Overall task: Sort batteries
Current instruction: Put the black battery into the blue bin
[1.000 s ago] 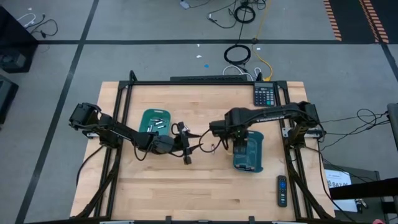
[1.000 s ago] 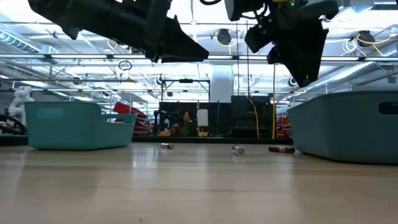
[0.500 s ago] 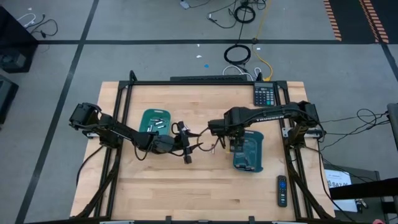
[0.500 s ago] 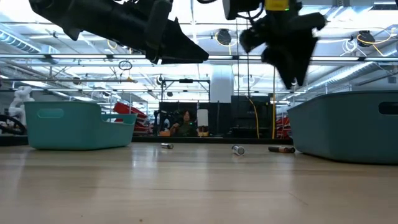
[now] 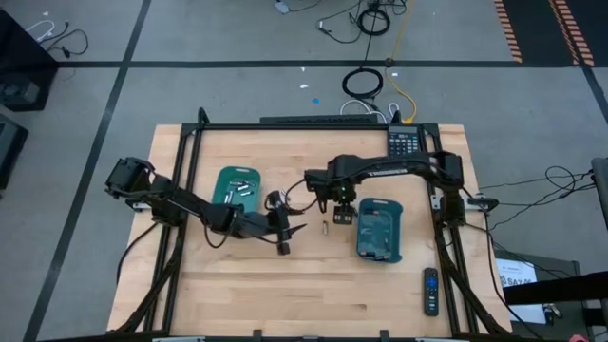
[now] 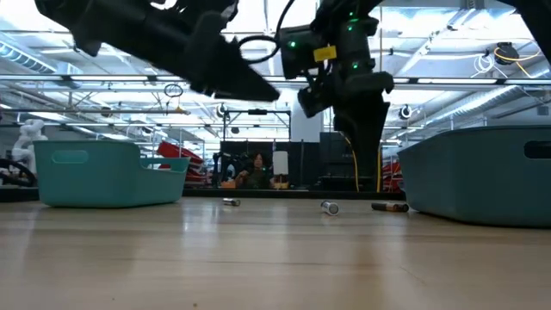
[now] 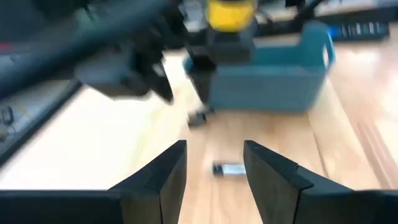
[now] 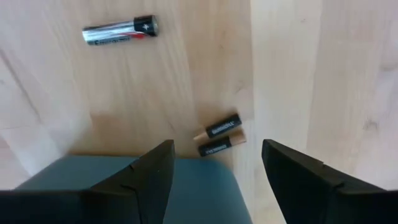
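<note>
Loose batteries lie on their sides on the wood between two teal trays. A silvery one sits just ahead of my left gripper, whose fingers are open above the table. My right gripper hovers open at the right tray's left edge. Its wrist view shows two dark thin batteries side by side and a silvery battery farther off. The left tray holds silvery batteries, the right tray dark ones. The low view shows three loose batteries.
A calculator lies at the table's far right corner and a black remote near the right edge. The near half of the table is bare wood. The two grippers are close together between the trays. A person sits far behind the table.
My right gripper has swung from above the right tray toward the table's left and far side, and now hangs over the wood beside the tray. My left gripper has edged slightly lower. The batteries on the table have stayed put.
</note>
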You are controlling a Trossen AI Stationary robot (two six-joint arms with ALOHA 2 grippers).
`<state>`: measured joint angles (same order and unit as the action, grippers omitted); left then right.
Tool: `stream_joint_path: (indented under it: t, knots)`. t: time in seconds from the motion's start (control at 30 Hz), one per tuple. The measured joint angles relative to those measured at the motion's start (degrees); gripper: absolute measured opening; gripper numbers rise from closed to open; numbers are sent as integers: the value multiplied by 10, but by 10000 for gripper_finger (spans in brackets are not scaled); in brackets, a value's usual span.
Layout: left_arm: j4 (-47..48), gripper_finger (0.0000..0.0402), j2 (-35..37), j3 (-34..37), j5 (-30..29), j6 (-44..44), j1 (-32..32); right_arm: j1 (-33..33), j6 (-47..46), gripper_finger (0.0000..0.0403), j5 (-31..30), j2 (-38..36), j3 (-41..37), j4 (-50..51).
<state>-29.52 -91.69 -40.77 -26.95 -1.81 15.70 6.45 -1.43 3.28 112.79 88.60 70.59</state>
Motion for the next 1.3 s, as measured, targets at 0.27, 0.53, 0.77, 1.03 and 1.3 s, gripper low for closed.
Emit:
stream_joint_path:
  t: [0.27, 0.53, 0.77, 1.03, 1.3]
  knots:
    - [122, 169, 8, 1, -68, 46, 50, 3, -14, 233, -1, 33, 0, -2]
    - [238, 169, 79, 8, -146, 90, 91, 3, -19, 233, 1, 86, 0, 11]
    - [247, 169, 130, 57, -171, 120, 100, 3, -14, 232, 1, 102, 0, 11]
    - [256, 169, 169, 86, -176, 135, 103, 3, 57, 216, -3, 102, 0, 12]
    - [285, 169, 186, 86, -186, 135, 108, 2, 87, 183, -3, 102, 0, 16]
